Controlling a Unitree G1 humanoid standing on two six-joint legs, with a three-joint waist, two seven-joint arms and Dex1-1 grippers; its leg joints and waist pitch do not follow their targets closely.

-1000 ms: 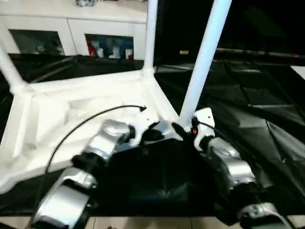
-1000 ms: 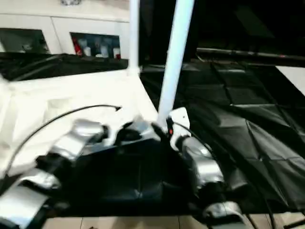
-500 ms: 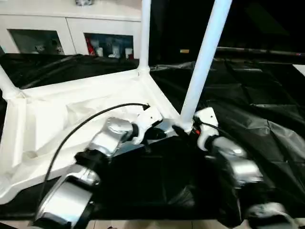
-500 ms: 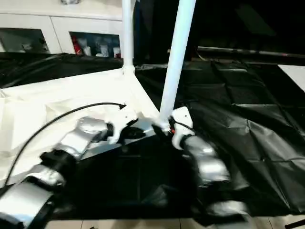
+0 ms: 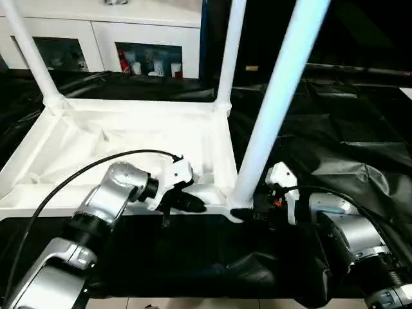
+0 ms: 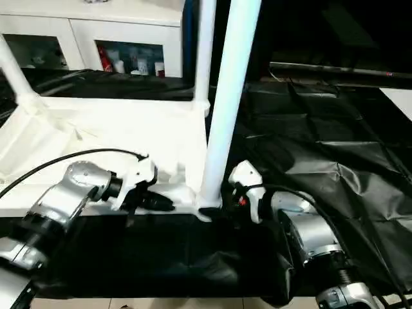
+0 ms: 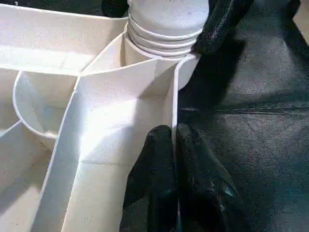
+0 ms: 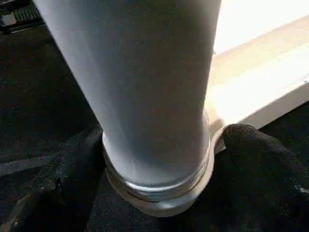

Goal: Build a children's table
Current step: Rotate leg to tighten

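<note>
Standing upright lower centre, the near leg (image 5: 270,122) sits socketed; right tool (image 5: 252,209) spread around it, left tool (image 7: 176,159) pinching the tabletop rim (image 7: 173,111).

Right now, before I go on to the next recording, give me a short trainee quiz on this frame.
1. True or false: the tabletop lies with its underside facing up.
2. How many legs can be seen standing upright in its corners?
3. What is the left tool pinching?
A. a leg
B. the rim of the tabletop
C. the black cloth

Key: 1 true; 2 three; 3 B.
</note>
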